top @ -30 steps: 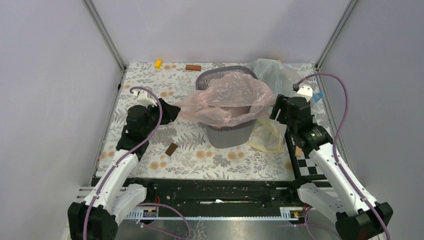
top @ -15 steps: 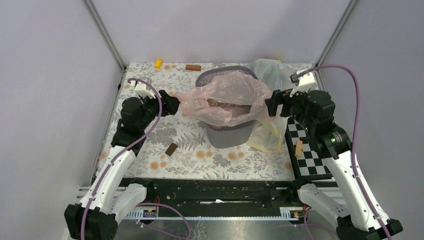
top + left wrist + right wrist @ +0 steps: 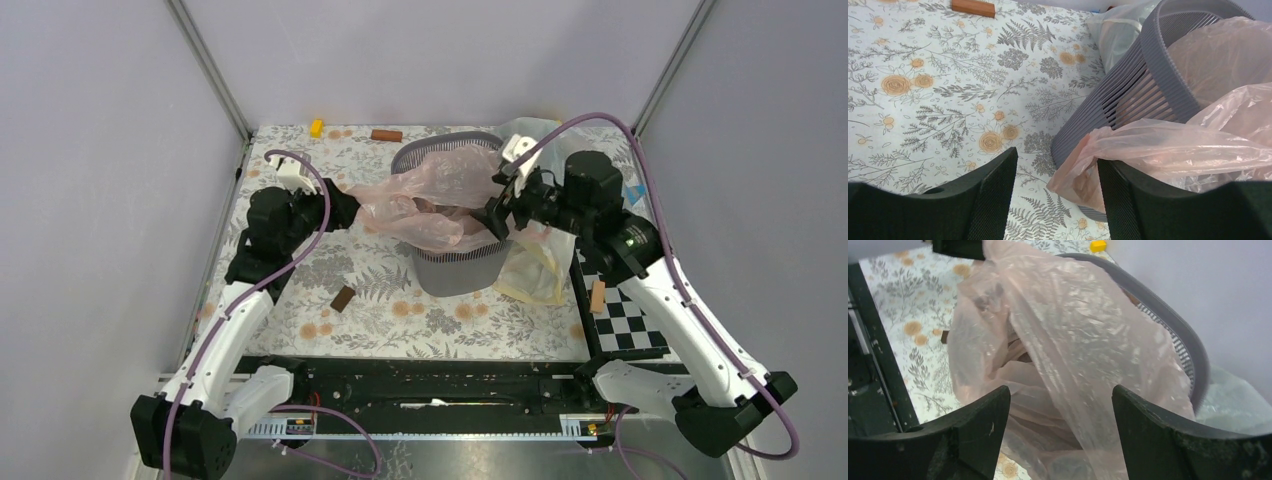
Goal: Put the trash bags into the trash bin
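Observation:
The dark grey mesh trash bin stands mid-table. The pale pink trash bag lies crumpled over its mouth and spills over the left rim. My left gripper is left of the bin. In the left wrist view it is open, with the bag's corner hanging between the jaws against the right finger, beside the bin wall. My right gripper is over the bin's right rim. In the right wrist view it is open, with the bag below and between the jaws and the bin rim beyond.
A clear bag with a cream band leans on the bin's right side. Another clear bag lies behind the bin. A brown block, a yellow block and a brown bar lie on the floral cloth. A checkerboard is at right.
My right gripper has swung left from beside the bin to over its right rim. The stretched pink bag has slackened and sunk onto the bin mouth. My left gripper has hardly moved.

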Controlling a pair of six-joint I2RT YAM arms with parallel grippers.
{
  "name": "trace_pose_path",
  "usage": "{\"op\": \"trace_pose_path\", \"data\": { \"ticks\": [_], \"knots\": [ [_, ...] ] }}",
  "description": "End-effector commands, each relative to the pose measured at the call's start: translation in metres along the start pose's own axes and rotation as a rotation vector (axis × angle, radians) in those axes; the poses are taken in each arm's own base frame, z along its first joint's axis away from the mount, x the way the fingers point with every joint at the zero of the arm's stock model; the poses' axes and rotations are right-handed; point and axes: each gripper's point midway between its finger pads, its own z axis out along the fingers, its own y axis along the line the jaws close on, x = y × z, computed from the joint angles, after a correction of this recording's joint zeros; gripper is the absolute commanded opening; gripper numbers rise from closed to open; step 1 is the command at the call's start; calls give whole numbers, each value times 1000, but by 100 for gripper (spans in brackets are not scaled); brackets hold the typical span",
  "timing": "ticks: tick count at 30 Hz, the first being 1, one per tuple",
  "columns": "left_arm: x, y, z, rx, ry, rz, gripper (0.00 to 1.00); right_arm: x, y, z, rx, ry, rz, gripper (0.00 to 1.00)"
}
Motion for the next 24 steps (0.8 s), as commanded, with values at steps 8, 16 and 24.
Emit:
{"op": "trace_pose_path", "data": {
  "ticks": [8, 16, 24],
  "knots": [
    [-21, -11, 0, 31, -45, 12, 47, 18, -20, 32, 118, 139, -240, 72],
    [-22, -10, 2, 29, -40, 6, 7, 18, -32, 44, 176, 150, -236, 19],
    [-10, -6, 11, 20, 0, -26, 0, -9, -42, 64, 185, 152, -160, 0]
  ]
}}
